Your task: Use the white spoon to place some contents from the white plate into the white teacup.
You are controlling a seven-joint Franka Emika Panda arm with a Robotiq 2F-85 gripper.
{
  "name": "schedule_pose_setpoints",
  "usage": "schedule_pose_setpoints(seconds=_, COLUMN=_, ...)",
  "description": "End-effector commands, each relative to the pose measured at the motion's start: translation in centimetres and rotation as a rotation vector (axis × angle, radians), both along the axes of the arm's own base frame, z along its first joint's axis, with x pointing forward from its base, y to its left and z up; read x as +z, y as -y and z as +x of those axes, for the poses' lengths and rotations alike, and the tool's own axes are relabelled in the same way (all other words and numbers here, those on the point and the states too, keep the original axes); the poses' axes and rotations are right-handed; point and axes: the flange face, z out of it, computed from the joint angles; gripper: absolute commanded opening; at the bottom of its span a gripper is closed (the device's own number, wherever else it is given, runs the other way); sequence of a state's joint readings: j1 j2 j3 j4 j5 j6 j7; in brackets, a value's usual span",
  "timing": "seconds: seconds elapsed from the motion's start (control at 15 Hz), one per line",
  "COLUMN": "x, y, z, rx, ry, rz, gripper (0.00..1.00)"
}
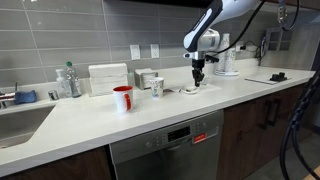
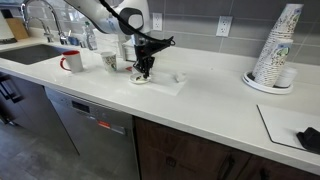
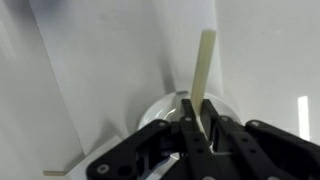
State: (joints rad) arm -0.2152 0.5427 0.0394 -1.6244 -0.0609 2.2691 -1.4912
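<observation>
1. My gripper (image 2: 143, 72) is pinching the white spoon; in the wrist view its handle runs toward 12 o'clock.
2. The white plate (image 3: 160, 112) sits directly beneath, and its contents are hidden from me.
3. The white teacup (image 2: 180, 77) stands near, at 3 o'clock from the plate; I cannot see inside it.
4. At 9 o'clock stand a marked white cup (image 2: 109, 62) and a red mug (image 2: 70, 62), apart from the plate.
</observation>
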Motion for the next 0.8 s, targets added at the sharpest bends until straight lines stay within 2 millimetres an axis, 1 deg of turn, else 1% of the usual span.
schedule_pose_setpoints(seconds=0.0, x=-1.7, y=1.1, z=0.6, rx=0.033, ry=-0.015, rz=0.09, gripper=0.03)
schedule_pose_setpoints(seconds=0.47, x=-2.0, y=1.9, z=0.9, rx=0.067, ry=-0.028, rz=0.183, gripper=0.03)
schedule_pose_setpoints(seconds=0.6, x=-1.7, y=2.1, z=1.0, rx=0.073, ry=-0.032, rz=0.205, gripper=0.03)
schedule_pose_setpoints(seconds=0.73, x=-1.0, y=2.4, z=0.9, rx=0.073, ry=-0.029, rz=0.219, gripper=0.03)
